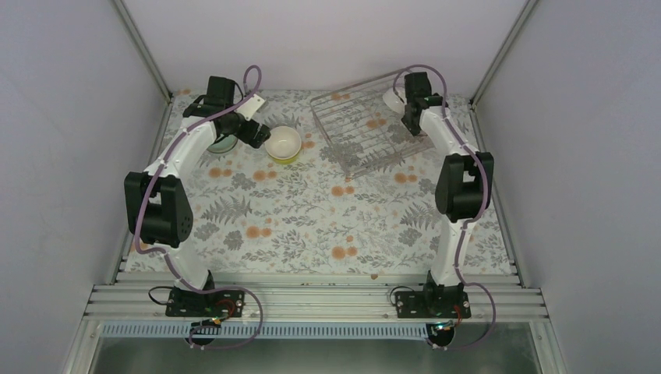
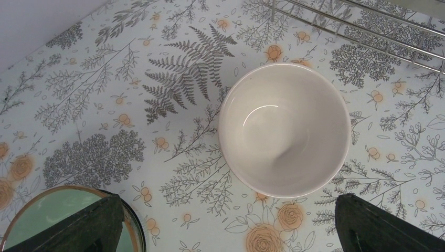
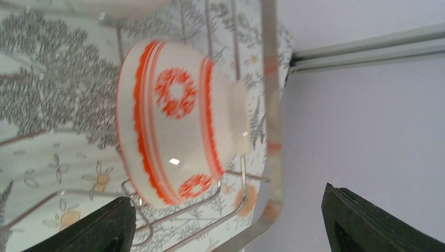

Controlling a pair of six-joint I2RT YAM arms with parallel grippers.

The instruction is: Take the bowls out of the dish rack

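Observation:
The wire dish rack [image 1: 362, 128] sits at the back right, and its edge shows in the left wrist view [image 2: 367, 29]. A white bowl with red-orange pattern [image 3: 178, 123] stands on its edge in the rack's corner [image 3: 267, 173]; it shows pale in the top view [image 1: 391, 97]. My right gripper [image 3: 225, 231] is open just short of it, touching nothing. A yellow-green bowl with a cream inside [image 1: 283, 143] stands upright on the table [image 2: 283, 128]. A mint green bowl [image 1: 224, 143] sits to its left [image 2: 47, 218]. My left gripper [image 2: 231, 231] is open and empty between the two.
The floral table cover [image 1: 312, 218] stretches toward the arm bases. Grey walls close in at the back and sides, and the back wall is close behind the rack's corner. A pale rim [image 3: 118, 5] shows at the top edge of the right wrist view.

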